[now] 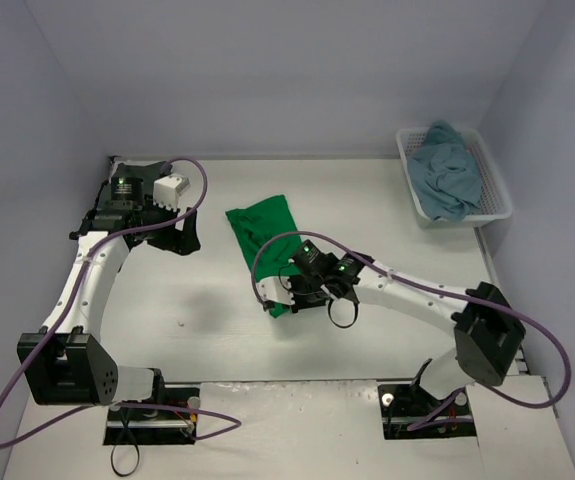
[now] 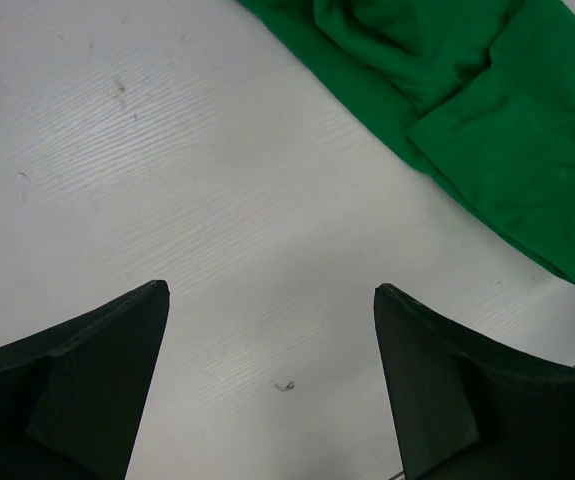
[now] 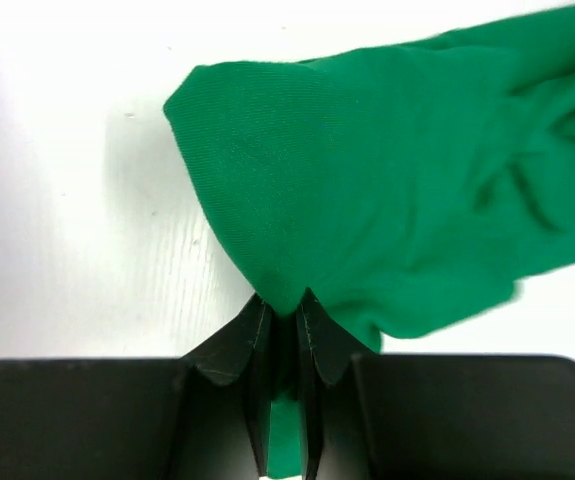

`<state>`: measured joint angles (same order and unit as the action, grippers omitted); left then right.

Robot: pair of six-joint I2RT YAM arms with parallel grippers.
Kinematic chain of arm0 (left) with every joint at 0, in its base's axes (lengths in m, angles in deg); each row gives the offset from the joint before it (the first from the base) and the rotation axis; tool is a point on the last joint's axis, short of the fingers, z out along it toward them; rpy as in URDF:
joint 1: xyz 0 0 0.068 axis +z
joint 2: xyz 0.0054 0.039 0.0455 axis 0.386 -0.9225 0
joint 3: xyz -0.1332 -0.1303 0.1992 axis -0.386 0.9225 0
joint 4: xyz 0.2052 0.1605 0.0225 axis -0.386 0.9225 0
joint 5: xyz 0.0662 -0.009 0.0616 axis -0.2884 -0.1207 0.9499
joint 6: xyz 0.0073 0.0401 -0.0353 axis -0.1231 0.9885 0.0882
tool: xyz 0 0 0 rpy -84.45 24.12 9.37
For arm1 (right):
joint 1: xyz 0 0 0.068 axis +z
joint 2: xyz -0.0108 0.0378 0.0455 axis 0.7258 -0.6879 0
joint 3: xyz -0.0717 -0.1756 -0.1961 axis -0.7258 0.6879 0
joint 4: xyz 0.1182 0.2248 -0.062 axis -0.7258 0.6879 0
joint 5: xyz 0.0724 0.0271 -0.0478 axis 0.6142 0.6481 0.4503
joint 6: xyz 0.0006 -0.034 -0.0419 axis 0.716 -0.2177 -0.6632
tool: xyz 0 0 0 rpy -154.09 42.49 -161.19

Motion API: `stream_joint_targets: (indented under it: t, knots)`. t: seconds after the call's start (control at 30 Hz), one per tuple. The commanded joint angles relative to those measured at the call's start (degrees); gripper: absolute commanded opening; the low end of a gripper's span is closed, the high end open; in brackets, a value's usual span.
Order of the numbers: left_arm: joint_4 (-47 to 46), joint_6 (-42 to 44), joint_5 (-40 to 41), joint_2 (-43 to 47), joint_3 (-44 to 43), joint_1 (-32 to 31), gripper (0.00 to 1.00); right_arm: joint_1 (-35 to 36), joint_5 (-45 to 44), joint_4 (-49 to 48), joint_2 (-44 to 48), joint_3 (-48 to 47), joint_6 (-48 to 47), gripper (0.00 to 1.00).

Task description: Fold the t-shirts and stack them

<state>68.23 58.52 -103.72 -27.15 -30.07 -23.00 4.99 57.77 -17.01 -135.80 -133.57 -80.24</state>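
Right gripper (image 3: 285, 318): pinching the edge of the green shirt (image 1: 260, 232).
Left gripper (image 2: 269, 292): spread wide over the table (image 2: 167, 180).
Basket (image 1: 487, 215): holds blue shirt (image 1: 447, 175).

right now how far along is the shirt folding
Nothing is stacked yet. The green shirt lies on the table as a narrow band, so it looks partly folded. In hand: the right pincer is shut on its near end; the left pincer hangs open over bare table. Left: finishing that fold, and the blue shirt crumpled in the basket.
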Motion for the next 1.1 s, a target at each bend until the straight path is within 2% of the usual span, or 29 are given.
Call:
stream_joint_targets:
  t: [0.0,0.2,0.43,0.8,1.07]
  knots:
    - [-0.50,-0.42,-1.80,0.47,-3.68,0.03,0.78,1.20,2.80,6.48,6.96,-3.30,-0.62,0.00]
    - [-0.32,-0.51,-1.88,0.73,-3.77,0.03,0.77,2.79,2.18,7.62,13.29,-3.13,-1.41,0.00]
    - [-0.15,-0.68,-2.67,-0.15,-3.85,0.03,0.77,2.53,2.53,7.18,13.30,-6.81,-2.46,0.00]
    - [-0.93,-0.86,-3.38,-1.03,-3.33,0.03,0.77,-5.64,9.47,5.95,0.92,-19.90,-8.78,0.00]
    - [-0.32,-0.60,-5.93,-8.22,-7.28,-0.06,0.78,-8.81,11.67,6.13,-7.26,-27.20,-11.95,0.00]
